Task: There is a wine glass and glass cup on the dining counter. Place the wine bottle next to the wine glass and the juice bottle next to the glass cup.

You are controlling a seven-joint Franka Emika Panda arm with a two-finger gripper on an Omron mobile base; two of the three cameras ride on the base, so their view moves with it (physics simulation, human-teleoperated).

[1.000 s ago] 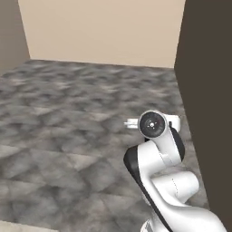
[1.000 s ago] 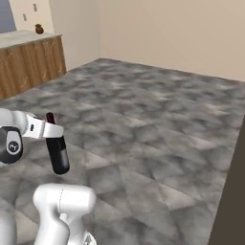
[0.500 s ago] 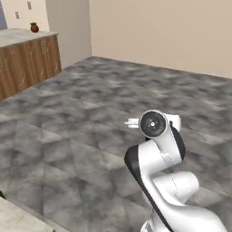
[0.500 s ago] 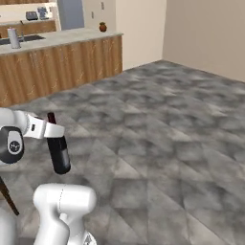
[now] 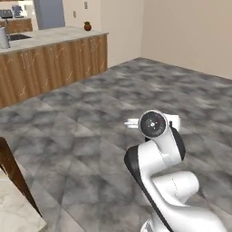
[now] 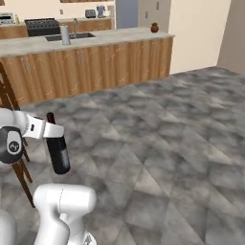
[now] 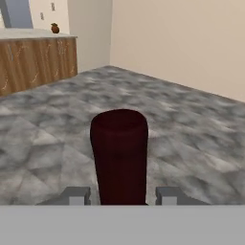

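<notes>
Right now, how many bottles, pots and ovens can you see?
Wine bottle, held in the end effector: 1
Small brown pot on the wooden counter: 1
Toaster oven at the back: 1
Black stove with oven at the back: 1
Total: 4

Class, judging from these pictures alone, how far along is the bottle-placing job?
Done: the wine bottle is picked up, the pincer shut on its dark-red neck, carried upright above the grey floor. In hand: transporting it. Left: setting it by the wine glass, then the whole juice bottle step.
</notes>
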